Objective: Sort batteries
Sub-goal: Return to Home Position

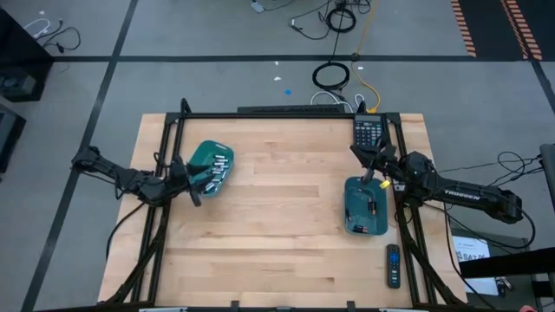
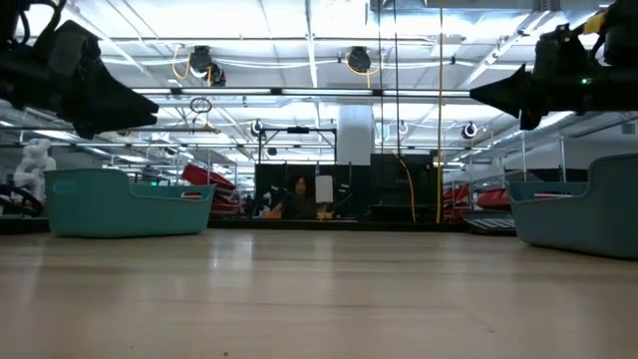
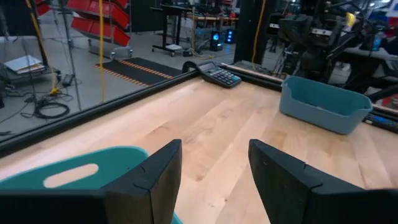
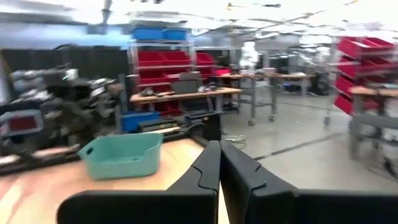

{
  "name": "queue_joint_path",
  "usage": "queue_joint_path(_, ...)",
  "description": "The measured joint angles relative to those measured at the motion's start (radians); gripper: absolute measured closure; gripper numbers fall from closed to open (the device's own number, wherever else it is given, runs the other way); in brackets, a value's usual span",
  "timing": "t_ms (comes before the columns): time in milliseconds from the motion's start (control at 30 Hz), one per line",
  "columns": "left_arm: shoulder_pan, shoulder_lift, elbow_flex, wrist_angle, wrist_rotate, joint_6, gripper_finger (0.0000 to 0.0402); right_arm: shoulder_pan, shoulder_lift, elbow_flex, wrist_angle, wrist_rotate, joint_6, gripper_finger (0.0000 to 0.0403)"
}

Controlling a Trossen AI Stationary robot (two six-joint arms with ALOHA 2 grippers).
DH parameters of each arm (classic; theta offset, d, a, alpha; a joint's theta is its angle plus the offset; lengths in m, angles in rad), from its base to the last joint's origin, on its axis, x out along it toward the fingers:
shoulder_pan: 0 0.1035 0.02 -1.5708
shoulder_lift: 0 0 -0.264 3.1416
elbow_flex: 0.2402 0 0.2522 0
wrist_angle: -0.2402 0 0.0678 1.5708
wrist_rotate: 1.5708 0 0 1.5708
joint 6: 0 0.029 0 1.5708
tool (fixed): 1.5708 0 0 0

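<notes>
Several small silvery and dark batteries (image 1: 218, 166) lie in the left teal tray (image 1: 201, 157), which sits flat on the table. My left gripper (image 1: 196, 182) hovers open above that tray's near-left rim; the tray's handle slot (image 3: 68, 175) shows just beside its fingers (image 3: 214, 171). A second teal tray (image 1: 350, 192) stands at the table's right with a few small dark things (image 1: 371, 206) in it. My right gripper (image 1: 379, 166) is shut with nothing visible between the fingers (image 4: 219, 163), and hangs beyond that tray's far end. The low view shows both grippers raised well clear of the table.
A black calculator (image 1: 368, 132) lies at the far right edge, just beyond my right gripper. A black remote control (image 1: 393, 265) lies near the right front corner. Bare wood (image 1: 286, 199) spreads between the two trays. A black frame rail (image 1: 286, 113) runs along the far edge.
</notes>
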Motion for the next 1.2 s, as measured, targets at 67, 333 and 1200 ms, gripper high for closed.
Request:
queue_joint_path(67, 0.0, -0.024, -0.016, 0.006, 0.009, 0.005, 0.0206, 0.0, 0.0, 0.0, -0.001, 0.05, 0.034, 0.0403)
queue_joint_path(333, 0.0, -0.036, -0.018, 0.015, 0.036, 0.053, 0.0206, 0.0, 0.0, 0.0, -0.115, 0.231, 0.062, 0.0403)
queue_joint_path(1200, 0.0, -0.036, -0.02, 0.019, 0.004, 0.033, 0.0206, 0.0, -0.001, 0.001, -0.166, 0.23, 0.293, 0.0403)
